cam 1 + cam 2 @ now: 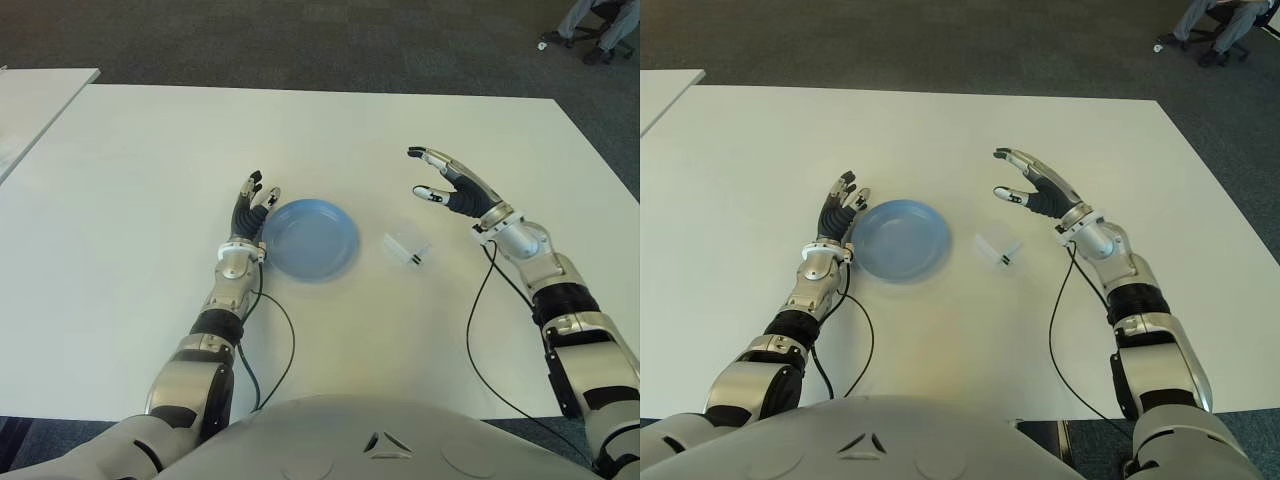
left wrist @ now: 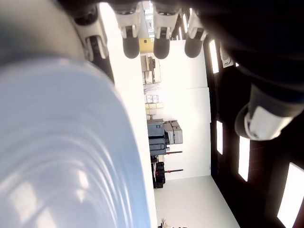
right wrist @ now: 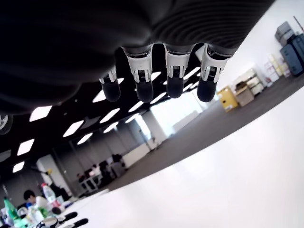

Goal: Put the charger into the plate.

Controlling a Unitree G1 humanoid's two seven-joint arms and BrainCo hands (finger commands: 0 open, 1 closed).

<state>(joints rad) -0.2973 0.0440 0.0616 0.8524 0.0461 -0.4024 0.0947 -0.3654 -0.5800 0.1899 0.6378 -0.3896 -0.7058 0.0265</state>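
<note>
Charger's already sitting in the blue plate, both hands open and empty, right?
Not quite. The charger is not in the blue plate; it lies on the table beside the plate, on the robot's right, as both eye views show. The rest holds: the left hand at the plate's left edge and the right hand beyond the charger are open and empty.

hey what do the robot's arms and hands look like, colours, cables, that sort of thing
Both arms are jointed silver-grey metal with black bands. Each robot hand, left and right, has a black palm and black fingers with pale silver-white segments and dark tips. A white ring marks each wrist. A thin black cable hangs in a loop from the right wrist, and another loops from the left wrist.
</note>
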